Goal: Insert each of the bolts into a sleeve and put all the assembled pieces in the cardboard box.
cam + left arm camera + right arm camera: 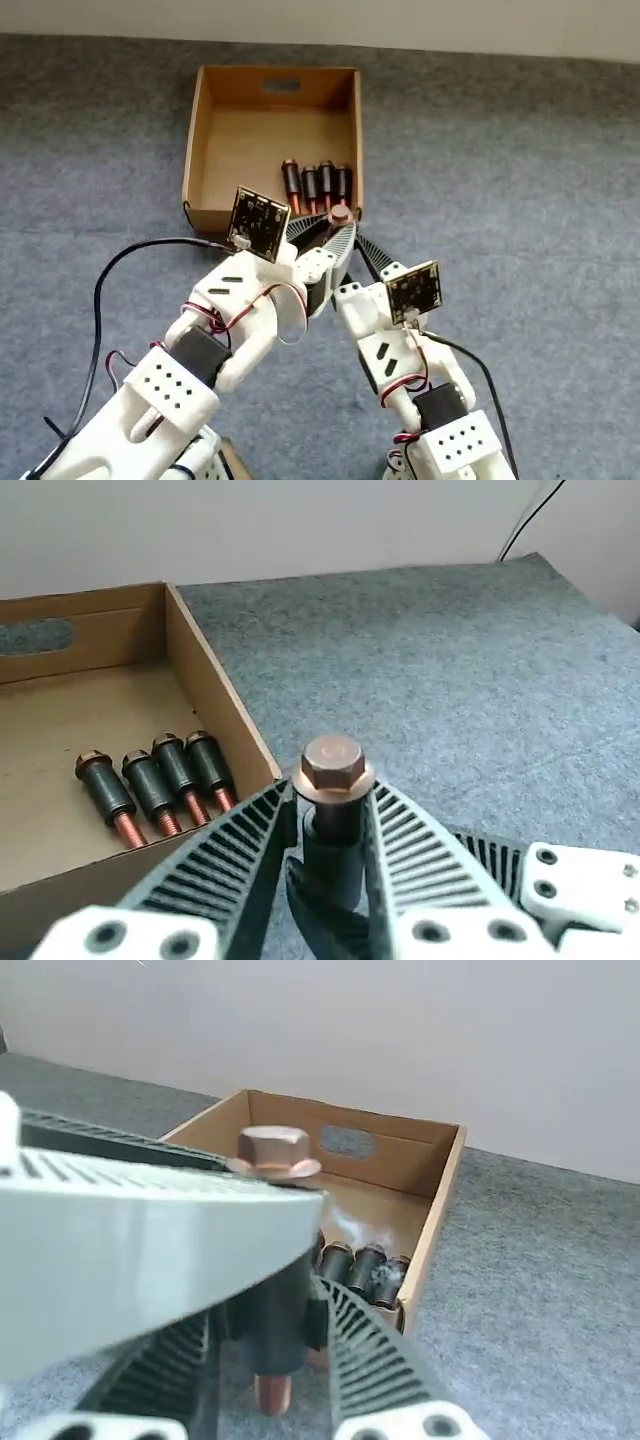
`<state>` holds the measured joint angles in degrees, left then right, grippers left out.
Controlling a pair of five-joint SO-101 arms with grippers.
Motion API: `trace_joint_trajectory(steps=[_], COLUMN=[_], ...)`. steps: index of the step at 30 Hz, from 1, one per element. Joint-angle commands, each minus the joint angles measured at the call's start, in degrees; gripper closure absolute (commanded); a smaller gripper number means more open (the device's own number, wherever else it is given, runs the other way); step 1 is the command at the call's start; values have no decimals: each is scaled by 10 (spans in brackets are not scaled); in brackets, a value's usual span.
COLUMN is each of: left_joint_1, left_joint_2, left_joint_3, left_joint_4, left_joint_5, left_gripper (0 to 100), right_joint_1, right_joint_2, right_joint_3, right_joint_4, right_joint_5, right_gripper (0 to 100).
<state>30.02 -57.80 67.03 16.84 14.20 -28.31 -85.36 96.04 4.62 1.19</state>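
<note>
- High view: both arms meet just outside the near wall of the box (pixel 197 130), by its right-hand corner, and the head of the bolt (pixel 340 214) pokes up between them. Four finished pieces (pixel 318 183) lie side by side inside, tucked against that same corner.
- Left wrist view: the left jaws (pixel 330 802) are open around the black sleeve (pixel 332 865) just under the bolt head. The head still stands a little above the sleeve's top.
- Right wrist view: the right jaws (pixel 268 1325) straddle the same sleeve lower down and look pinched onto it. The bolt's copper tip sticks out below them.
- As far as I can tell, the whole piece hangs clear of the table (pixel 450 660), upright, held by the right jaws only.
- My read is that the bolt is only partly in, so what's left is the push down into the sleeve and the drop into the box.
- I'd open the left jaws first and pull them straight back, not upward, so they don't drag the bolt out of the sleeve.
- The right jaws grip only the sleeve and the bolt just sits partway in it. So carry it head-up with a firm squeeze, because tipped over, the bolt could slide out.
- Lift it over the wall, then lay it on bare box floor beside the four, not on top of them.
</note>
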Motion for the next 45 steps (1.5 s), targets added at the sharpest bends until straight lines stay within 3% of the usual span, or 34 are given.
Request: trace_joint_trajectory(steps=[1, 6, 12, 24, 27, 31, 34, 37, 40, 45], left_joint_1=[-8, -5, -6, -12, -45, -125, -204, -272, -334, -354], left_joint_2=[-5, -5, -5, -48, -113, -185, -231, -281, -331, -400], left_joint_3=[-32, -65, -145, -173, -178, -143, -57, 34, 112, 209], left_joint_4=[3, 83, 210, 237, 265, 299, 298, 311, 353, 365], left_joint_5=[0, 0, 0, -4, -14, -124, -184, -194, -194, -194], left_gripper=[880, 880, 800, 809, 888, 991, 991, 992, 992, 989], right_joint_1=[8, 8, 8, 8, 8, 8, 8, 8, 8, 8], right_joint_2=[-7, -7, -7, -7, -7, -7, -3, -2, -1, 95], right_joint_3=[21, 22, 22, 22, 17, -5, -65, -148, -242, -448], right_joint_4=[-15, -15, -15, -15, -15, -9, 33, 102, 148, 209], right_joint_5=[-4, -4, -4, -4, -4, -4, -8, -49, -44, -45], right_gripper=[992, 992, 992, 992, 992, 992, 992, 992, 992, 992])
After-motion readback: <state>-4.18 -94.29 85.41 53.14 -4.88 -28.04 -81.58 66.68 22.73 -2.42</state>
